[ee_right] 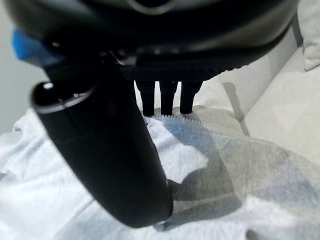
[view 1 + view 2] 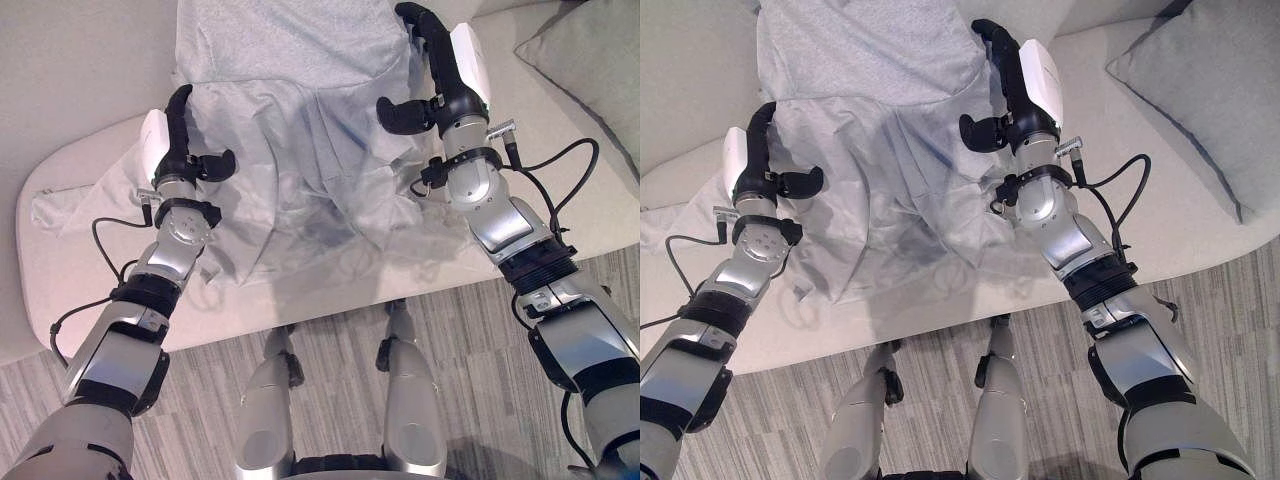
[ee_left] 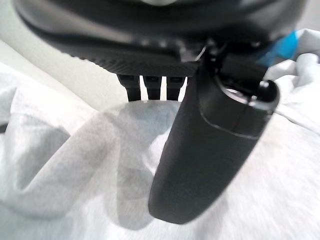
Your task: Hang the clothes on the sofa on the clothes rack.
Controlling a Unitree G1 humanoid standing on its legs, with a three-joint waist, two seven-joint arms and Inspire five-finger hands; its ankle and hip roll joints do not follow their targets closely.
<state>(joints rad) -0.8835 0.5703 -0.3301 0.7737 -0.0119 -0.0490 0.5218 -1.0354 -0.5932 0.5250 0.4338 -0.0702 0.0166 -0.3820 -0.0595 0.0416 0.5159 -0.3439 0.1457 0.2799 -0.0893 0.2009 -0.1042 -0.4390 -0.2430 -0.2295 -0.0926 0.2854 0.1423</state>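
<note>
Across the middle of the frame a pale grey garment [image 2: 290,170] lies spread and rumpled over the cream sofa [image 2: 70,90] — grey wood-look flooring [image 2: 330,330] runs along the bottom, a grey cushion [image 2: 590,60] sits upper right. Left hand [image 2: 180,140] is down at the cloth and right hand [image 2: 440,70] hovers above it, fingers straight, thumbs held apart — neither grips it
</note>
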